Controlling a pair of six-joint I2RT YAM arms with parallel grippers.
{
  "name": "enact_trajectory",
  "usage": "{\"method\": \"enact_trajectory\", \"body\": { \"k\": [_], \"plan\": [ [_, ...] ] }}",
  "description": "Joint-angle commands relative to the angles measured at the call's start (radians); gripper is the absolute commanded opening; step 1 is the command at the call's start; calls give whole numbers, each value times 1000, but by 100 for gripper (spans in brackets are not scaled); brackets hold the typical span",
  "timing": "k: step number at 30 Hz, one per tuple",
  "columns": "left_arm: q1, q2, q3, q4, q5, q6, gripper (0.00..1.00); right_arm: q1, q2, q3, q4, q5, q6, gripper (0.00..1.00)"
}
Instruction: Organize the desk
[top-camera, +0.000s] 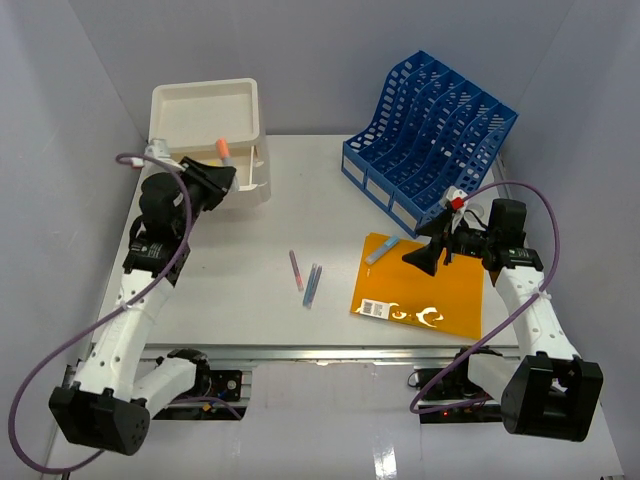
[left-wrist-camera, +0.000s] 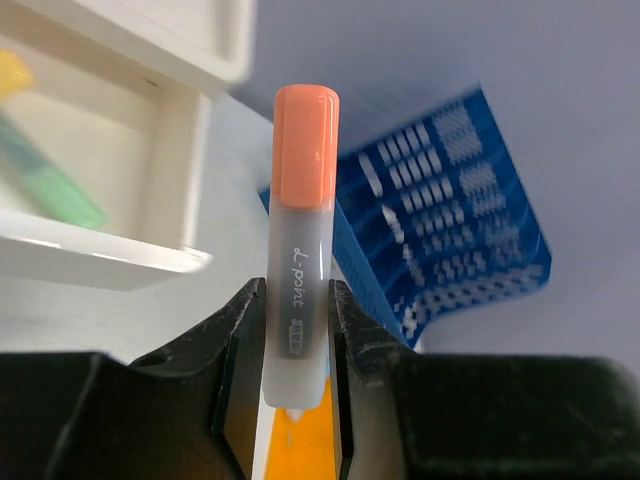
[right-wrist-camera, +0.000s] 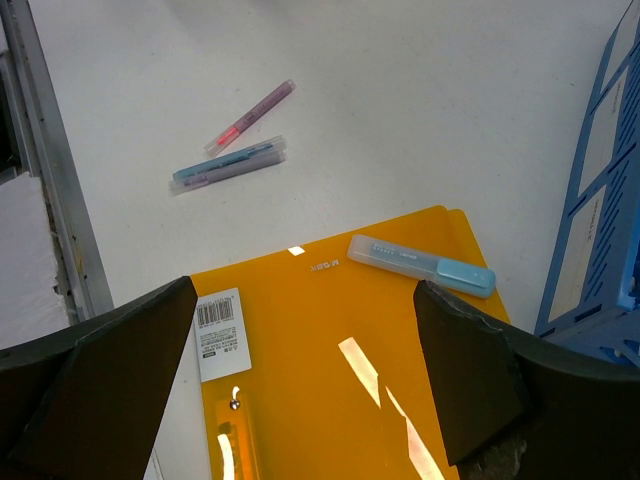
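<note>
The desk (top-camera: 300, 215) is a wide white tabletop. My left gripper (top-camera: 222, 172) (left-wrist-camera: 297, 300) is shut on a grey highlighter with an orange cap (top-camera: 223, 150) (left-wrist-camera: 303, 200), held upright just in front of the open drawer (top-camera: 250, 175) (left-wrist-camera: 100, 180) of the white drawer box (top-camera: 207, 120). Green and yellow items lie blurred in that drawer. My right gripper (top-camera: 432, 255) (right-wrist-camera: 303, 300) hangs open above an orange folder (top-camera: 420, 290) (right-wrist-camera: 330, 370), holding nothing. A light-blue highlighter (top-camera: 381, 250) (right-wrist-camera: 420, 264) lies on the folder's far corner.
A pink pen (top-camera: 296, 270) (right-wrist-camera: 250, 115) and two blue-purple pens (top-camera: 312, 285) (right-wrist-camera: 228, 165) lie mid-desk. The blue slotted file rack (top-camera: 430, 140) (left-wrist-camera: 450, 220) (right-wrist-camera: 600, 200) stands at the back right. A metal rail (top-camera: 300, 352) (right-wrist-camera: 50, 170) runs along the front edge.
</note>
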Motion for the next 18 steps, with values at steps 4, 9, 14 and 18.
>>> {"method": "enact_trajectory", "body": {
  "k": [4, 9, 14, 18],
  "plan": [
    [259, 47, -3, -153, -29, -403, 0, -6, -14, -10, 4, -16, -3, 96],
    [315, 189, 99, -243, 10, -490, 0, -6, -18, -11, 8, -5, -3, 96],
    [328, 282, 170, -266, 26, -531, 34, -6, -13, -11, 8, -2, -2, 96],
    [329, 316, 203, -237, 48, -508, 58, -6, -7, -13, 12, 8, 5, 96]
  ]
}}
